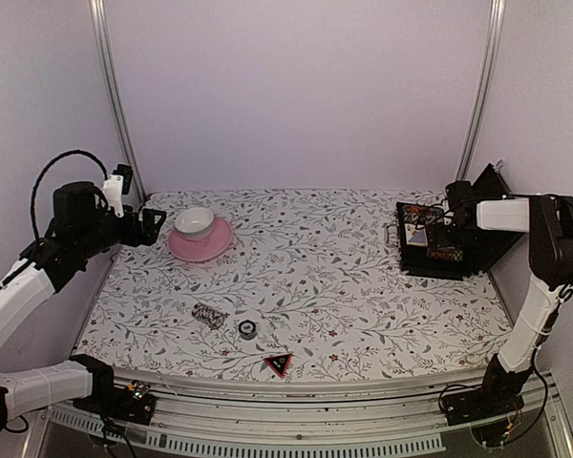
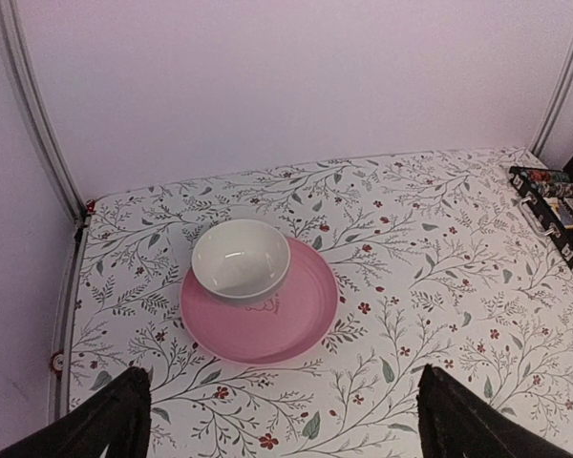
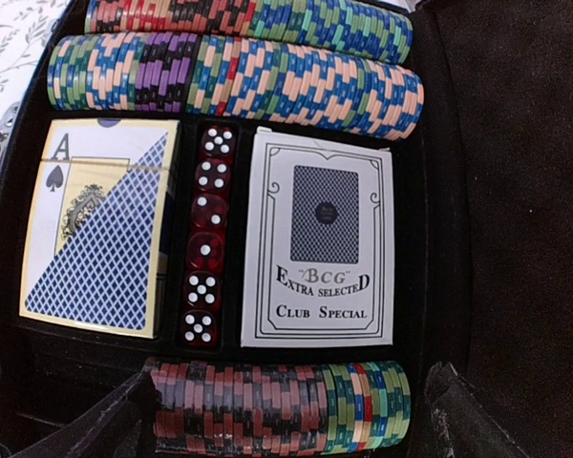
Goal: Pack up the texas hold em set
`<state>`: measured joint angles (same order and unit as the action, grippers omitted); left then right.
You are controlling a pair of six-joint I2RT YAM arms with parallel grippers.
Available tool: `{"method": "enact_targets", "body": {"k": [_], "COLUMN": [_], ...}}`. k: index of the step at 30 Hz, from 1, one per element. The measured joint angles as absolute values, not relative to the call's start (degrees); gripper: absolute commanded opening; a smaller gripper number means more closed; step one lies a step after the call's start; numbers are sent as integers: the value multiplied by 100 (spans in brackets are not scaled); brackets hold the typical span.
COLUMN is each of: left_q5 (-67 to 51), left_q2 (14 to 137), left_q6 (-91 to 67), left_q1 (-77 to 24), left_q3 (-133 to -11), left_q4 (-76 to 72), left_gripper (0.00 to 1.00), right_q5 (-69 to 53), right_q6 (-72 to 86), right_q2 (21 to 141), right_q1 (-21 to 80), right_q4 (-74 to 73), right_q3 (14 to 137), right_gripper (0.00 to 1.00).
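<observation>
1. You are most of the way through. Your flat black rectangular case (image 1: pixel 449 250) stands with its lid up at the right edge of the floral-patterned table (image 1: pixel 363 286), well apart from the pieces not yet packed.
2. The right wrist view shows what is inside the case:
   - two long rows of striped chips (image 3: pixel 234 86) along the top;
   - a blue-backed boxed card deck (image 3: pixel 100 224) on the left;
   - a white boxed card deck (image 3: pixel 320 239) on the right;
   - a column of red translucent dice (image 3: pixel 208 234) between the decks;
   - a bottom row of chips (image 3: pixel 282 405), whose slot looks unfilled at its left end.
3. By my judgement, three things are left to pack. A short striped chip roll (image 1: pixel 209 316) lies near the front of the table, with a small round black-and-white piece (image 1: pixel 247 329) just beside it. The red-black triangle marker (image 1: pixel 278 364) sits at the front edge.
4. Your right gripper (image 3: pixel 288 377) hangs directly over the open case. Its fingers are spread wide and have hold of nothing.
5. Your left gripper (image 2: pixel 282 382) hovers near the round pink saucer (image 2: pixel 296 320), which has a white cup (image 2: pixel 241 260) on it. Its fingers are also fully apart and empty. The saucer and cup are not part of the set, so leave them where they are.
</observation>
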<state>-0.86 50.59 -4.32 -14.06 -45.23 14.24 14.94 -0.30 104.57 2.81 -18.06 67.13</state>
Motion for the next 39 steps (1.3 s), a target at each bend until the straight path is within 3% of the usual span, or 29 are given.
{"method": "enact_targets", "body": {"k": [39], "left_q5": [-106], "left_q2": [5065], "left_q6": [-432], "left_q1": [-1406], "left_q3": [-4523], "left_q4": [1426], "left_gripper": [97], "right_q5": [2097], "right_q6": [-89], "right_q2": [10798], "right_q1": [537], "right_q4": [-1852], "right_q3": [6794], "right_gripper": [99]}}
